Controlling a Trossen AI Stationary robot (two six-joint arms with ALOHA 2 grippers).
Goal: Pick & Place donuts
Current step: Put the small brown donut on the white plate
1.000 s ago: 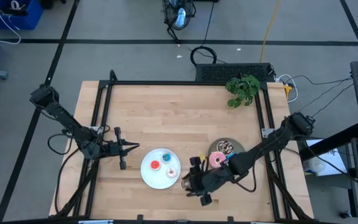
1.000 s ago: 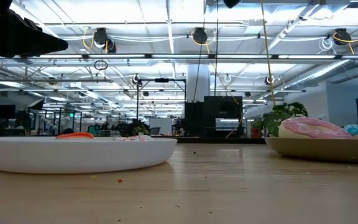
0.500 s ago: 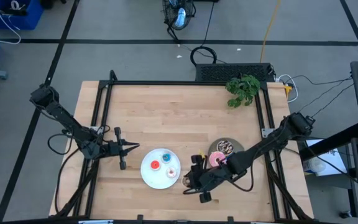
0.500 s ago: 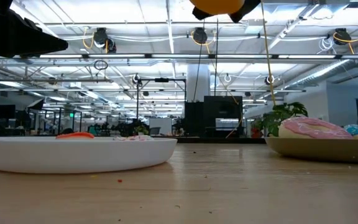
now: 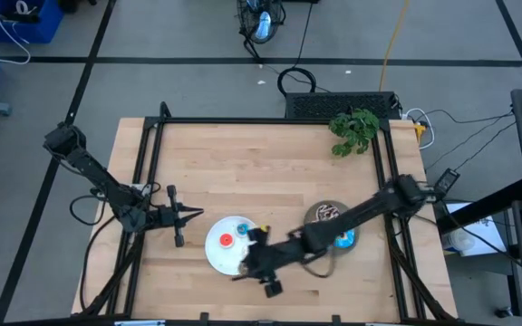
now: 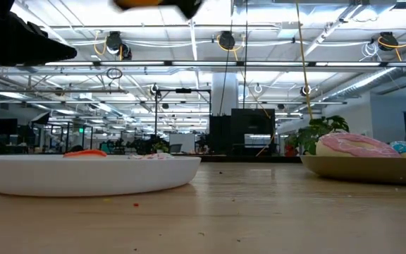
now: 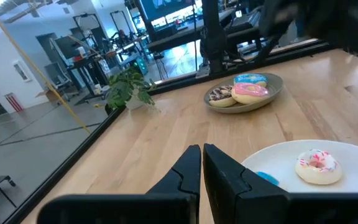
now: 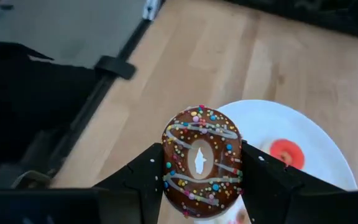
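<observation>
The right gripper (image 8: 202,186) hangs over the near edge of the white plate (image 5: 217,258), and only the right wrist view tells what it carries: a brown mini donut (image 8: 202,162) with coloured sprinkles and pale zigzag icing, clamped between the two dark fingers (image 8: 143,177), held on edge above the plate's near rim. From above, the same gripper (image 5: 259,263) is just a dark mass covering the plate's right side, the donut hidden beneath it.

On the plate, the overhead camera picks out a red mini donut (image 5: 226,241); the left wrist view adds a white mini donut (image 7: 317,166) with red flecks and a sliver of a blue mini donut (image 7: 266,177) behind the fingers. The table-level camera shows the plate side on (image 6: 83,175), with the red one's orange top (image 6: 84,152) and the white one's flecked top peeping over the rim.

To the right sits the grey plate (image 7: 272,95), bearing a pink donut (image 7: 252,91), a blue donut (image 7: 251,79) and a chocolate-sprinkled donut (image 7: 220,94). Overhead, the right arm crosses this plate and the pink one cannot be seen there.

The left gripper (image 5: 193,214) waits left of the white plate, its fingers (image 7: 189,171) pressed together, holding nothing.

Far right on the table stands a small green plant (image 5: 354,129).
</observation>
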